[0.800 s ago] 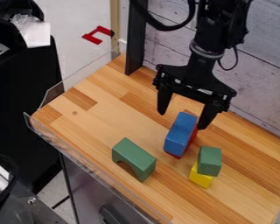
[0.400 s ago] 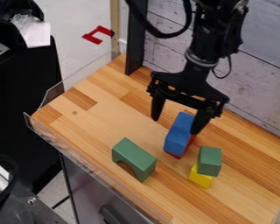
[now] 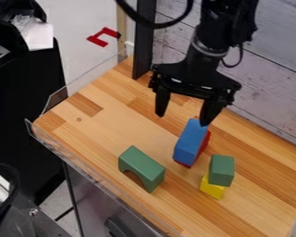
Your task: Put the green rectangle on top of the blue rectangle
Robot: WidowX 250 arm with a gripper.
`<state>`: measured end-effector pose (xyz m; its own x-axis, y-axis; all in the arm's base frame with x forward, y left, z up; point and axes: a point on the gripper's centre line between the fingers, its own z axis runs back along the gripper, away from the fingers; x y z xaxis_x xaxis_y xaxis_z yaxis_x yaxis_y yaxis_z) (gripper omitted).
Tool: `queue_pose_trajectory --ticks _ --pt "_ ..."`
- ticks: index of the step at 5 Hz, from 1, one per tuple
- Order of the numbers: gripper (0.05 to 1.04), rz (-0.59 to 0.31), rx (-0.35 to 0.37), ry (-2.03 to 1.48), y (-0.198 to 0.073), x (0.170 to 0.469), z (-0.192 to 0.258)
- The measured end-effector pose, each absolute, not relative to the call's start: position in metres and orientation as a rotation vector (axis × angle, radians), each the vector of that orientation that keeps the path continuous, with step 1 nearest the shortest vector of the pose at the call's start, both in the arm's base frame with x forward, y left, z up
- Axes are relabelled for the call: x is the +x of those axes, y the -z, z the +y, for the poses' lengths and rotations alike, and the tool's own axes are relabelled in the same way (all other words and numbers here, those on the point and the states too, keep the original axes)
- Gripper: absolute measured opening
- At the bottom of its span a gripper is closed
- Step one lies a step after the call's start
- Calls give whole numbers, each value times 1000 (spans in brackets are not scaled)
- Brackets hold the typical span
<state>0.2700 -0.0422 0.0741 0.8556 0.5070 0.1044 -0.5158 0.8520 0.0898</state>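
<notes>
With claw (image 3: 182, 119) spread and empty, has drawn back from blue rectangle (image 3: 190, 141); must still fetch green rectangle (image 3: 222, 170).

Bright, even light across the wooden tabletop (image 3: 122, 125), faint shadows, pale glints on the clear rim (image 3: 44, 140).
</notes>
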Motion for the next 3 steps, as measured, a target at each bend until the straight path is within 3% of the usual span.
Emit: queue_pose_trajectory --ticks 1,2,3 --pt "998 -62 89 -637 -71 261 -36" --pt "998 33 107 -855 -61 244 -18" --pt "997 161 218 -1090 -35 231 -10"
